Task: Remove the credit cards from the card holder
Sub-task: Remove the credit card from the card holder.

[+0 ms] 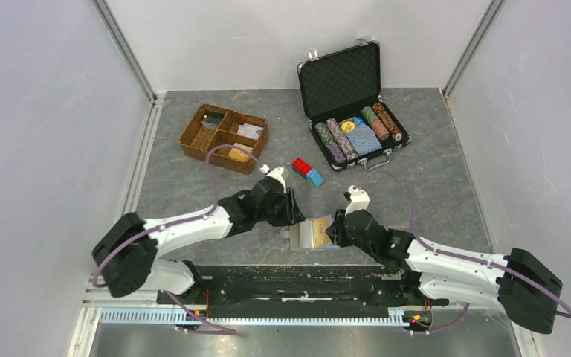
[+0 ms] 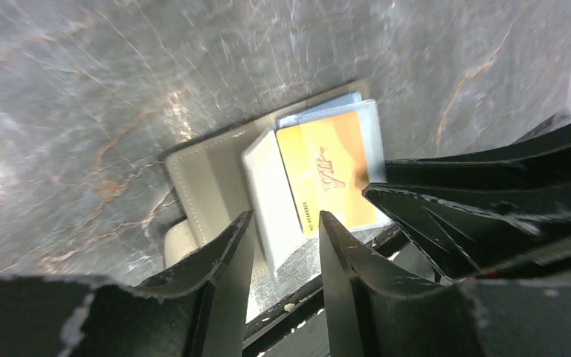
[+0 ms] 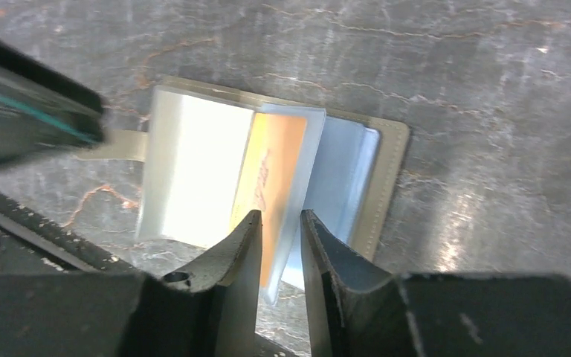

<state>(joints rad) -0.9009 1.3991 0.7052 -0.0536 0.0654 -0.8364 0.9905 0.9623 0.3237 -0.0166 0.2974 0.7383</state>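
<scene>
The grey-tan card holder (image 1: pixel 311 234) lies open on the table near its front edge, between my two grippers. Clear sleeves stand up from it. The orange-gold credit card (image 2: pixel 334 175) sits in one sleeve, and a light blue card (image 2: pixel 320 109) shows behind it. My left gripper (image 2: pixel 282 238) is open, its jaws on either side of an empty clear sleeve (image 2: pixel 271 193). My right gripper (image 3: pixel 279 230) is open by a narrow gap, its jaws on either side of the sleeve edge that holds the orange card (image 3: pixel 275 163). The light blue card (image 3: pixel 346 171) lies beyond it on the holder's cover (image 3: pixel 388 167).
A brown wicker tray (image 1: pixel 223 134) stands at the back left. An open black chip case (image 1: pixel 340 80) stands at the back right. A red brick (image 1: pixel 301 166) and a blue brick (image 1: pixel 315 178) lie just beyond the grippers. The table's front edge and a black rail (image 1: pixel 297 279) run just in front of the holder.
</scene>
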